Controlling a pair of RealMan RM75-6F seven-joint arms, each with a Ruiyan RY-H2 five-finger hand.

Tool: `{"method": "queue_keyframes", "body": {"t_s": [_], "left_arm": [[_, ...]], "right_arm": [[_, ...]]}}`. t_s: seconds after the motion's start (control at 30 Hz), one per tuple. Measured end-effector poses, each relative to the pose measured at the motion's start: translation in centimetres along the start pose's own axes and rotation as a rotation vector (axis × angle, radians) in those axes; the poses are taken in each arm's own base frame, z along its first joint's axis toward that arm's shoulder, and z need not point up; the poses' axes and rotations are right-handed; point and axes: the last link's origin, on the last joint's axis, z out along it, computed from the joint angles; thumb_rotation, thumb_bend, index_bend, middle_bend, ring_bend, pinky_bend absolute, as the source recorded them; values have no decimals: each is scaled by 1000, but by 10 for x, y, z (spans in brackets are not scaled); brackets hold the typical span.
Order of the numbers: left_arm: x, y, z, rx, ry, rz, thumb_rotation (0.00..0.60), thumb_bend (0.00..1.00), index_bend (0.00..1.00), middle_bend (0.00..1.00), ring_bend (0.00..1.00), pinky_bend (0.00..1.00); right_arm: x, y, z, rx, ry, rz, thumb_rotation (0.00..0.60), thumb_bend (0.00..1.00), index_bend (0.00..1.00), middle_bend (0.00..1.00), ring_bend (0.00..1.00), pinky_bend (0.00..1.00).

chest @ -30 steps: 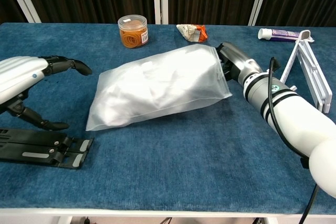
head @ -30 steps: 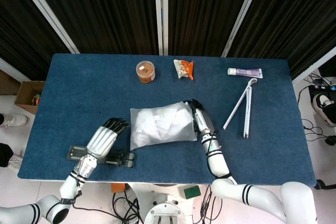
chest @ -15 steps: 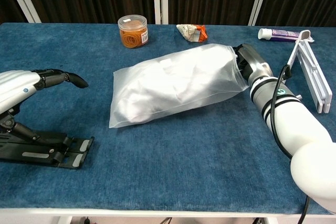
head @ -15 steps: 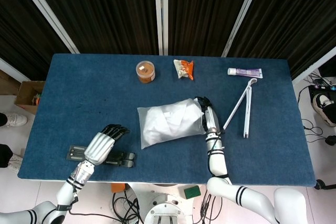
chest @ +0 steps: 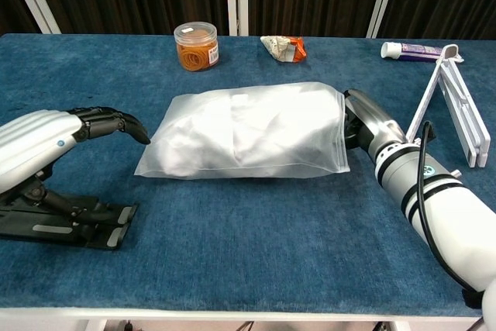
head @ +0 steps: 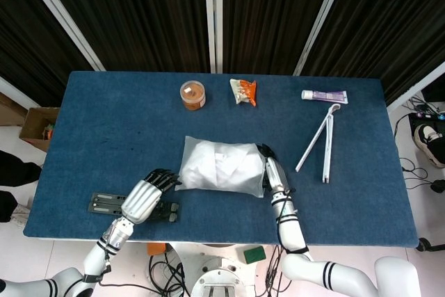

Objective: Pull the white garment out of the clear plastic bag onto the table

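The clear plastic bag (head: 221, 174) (chest: 248, 139) lies flat across the middle of the table, and the white garment (chest: 232, 133) is still fully inside it. My right hand (head: 273, 172) (chest: 363, 121) grips the bag's right end, its fingers hidden behind the plastic edge. My left hand (head: 148, 193) (chest: 51, 142) hovers at the bag's left end with its dark fingertips (chest: 130, 125) just short of the plastic. It holds nothing.
A black folded stand (head: 132, 208) (chest: 66, 218) lies under my left hand near the front edge. At the back stand a jar of orange bands (head: 192, 94) (chest: 196, 45), a snack packet (head: 244, 91) and a toothpaste tube (head: 324, 95). A white folding stand (head: 320, 144) (chest: 457, 106) lies to the right.
My right hand has dragged the bag nearer the front edge and turned it level. My left hand has moved right, up to the bag's left end.
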Motion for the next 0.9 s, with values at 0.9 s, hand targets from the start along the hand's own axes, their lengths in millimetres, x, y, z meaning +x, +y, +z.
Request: {"method": "queue_keyframes", "body": {"t_s": [0.9], "left_arm": [[-23, -22, 26, 165, 62, -51, 600, 188, 422, 200, 135, 202]], "right_arm": [[0, 3, 4, -4, 16, -11, 600, 728, 753, 197, 0, 0]]}}
